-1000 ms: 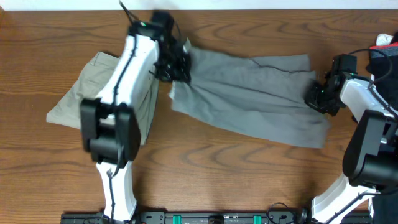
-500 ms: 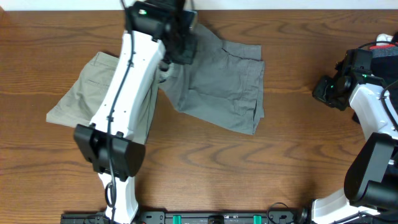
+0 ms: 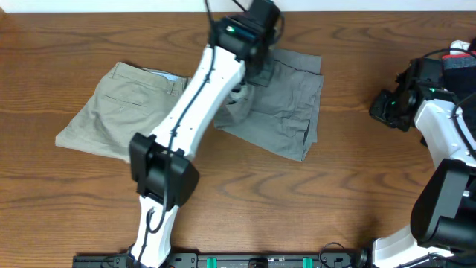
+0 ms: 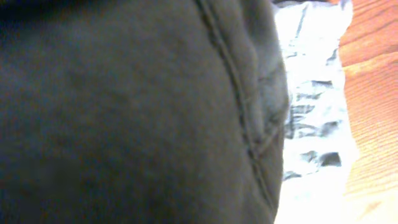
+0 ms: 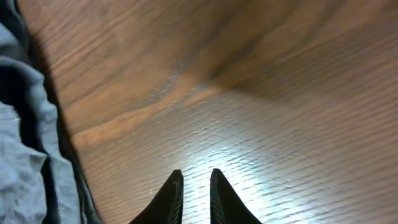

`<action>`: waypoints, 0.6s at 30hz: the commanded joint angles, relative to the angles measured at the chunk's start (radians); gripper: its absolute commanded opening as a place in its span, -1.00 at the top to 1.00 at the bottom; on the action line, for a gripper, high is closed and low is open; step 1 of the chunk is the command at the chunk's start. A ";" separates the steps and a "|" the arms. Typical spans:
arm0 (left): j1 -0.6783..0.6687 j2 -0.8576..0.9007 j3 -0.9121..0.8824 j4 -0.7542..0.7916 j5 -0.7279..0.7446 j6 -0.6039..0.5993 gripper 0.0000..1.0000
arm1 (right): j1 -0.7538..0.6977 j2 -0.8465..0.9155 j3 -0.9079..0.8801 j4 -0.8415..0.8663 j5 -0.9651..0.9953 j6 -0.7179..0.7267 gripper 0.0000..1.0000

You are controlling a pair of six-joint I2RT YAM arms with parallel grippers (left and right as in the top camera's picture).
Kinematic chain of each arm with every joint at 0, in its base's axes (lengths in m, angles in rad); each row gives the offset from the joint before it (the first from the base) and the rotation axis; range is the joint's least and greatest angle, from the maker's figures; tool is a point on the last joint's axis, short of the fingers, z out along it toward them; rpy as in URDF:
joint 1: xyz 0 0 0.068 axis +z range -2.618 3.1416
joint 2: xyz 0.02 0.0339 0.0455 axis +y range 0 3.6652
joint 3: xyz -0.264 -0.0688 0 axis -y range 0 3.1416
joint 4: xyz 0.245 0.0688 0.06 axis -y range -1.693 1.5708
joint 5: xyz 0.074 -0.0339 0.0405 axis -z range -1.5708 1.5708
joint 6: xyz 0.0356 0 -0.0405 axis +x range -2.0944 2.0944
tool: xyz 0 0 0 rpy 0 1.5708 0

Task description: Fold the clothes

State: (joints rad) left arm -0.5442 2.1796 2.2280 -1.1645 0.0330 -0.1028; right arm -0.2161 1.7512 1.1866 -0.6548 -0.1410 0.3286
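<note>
The mid-grey trousers [image 3: 286,100] lie folded over on themselves at the table's middle back. My left gripper [image 3: 250,71] is over their upper left part, reached far across from the left. In the left wrist view dark grey cloth [image 4: 124,112] fills most of the frame and hides the fingers, so the gripper looks shut on the grey trousers. The khaki-beige trousers [image 3: 119,112] lie folded at the left, partly under my left arm. My right gripper [image 3: 381,112] is right of the grey trousers, over bare wood, with its fingers [image 5: 196,177] nearly together and empty. Grey cloth [image 5: 25,155] shows at that view's left edge.
The wooden table [image 3: 357,193] stretches across the view. A red and white object [image 3: 462,49] with black cables sits at the far right back edge. The table's back edge runs along the top of the overhead view.
My left gripper has lifted the grey trousers' left part and is moving it rightward. My right gripper let go of the right end and rose a little.
</note>
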 commanded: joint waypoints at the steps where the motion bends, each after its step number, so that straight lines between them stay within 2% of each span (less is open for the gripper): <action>1: -0.033 0.053 0.018 0.027 -0.026 -0.079 0.77 | 0.023 -0.011 -0.005 -0.002 -0.006 -0.012 0.70; 12: -0.132 0.170 0.016 0.102 -0.023 -0.293 0.77 | 0.037 -0.010 -0.005 -0.007 -0.005 -0.012 0.70; 18: -0.166 0.170 0.016 0.114 -0.022 -0.322 0.77 | 0.039 -0.010 -0.005 -0.010 -0.005 -0.012 0.69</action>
State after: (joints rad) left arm -0.6960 2.3547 2.2280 -1.0531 0.0181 -0.3798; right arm -0.1871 1.7512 1.1866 -0.6621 -0.1421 0.3286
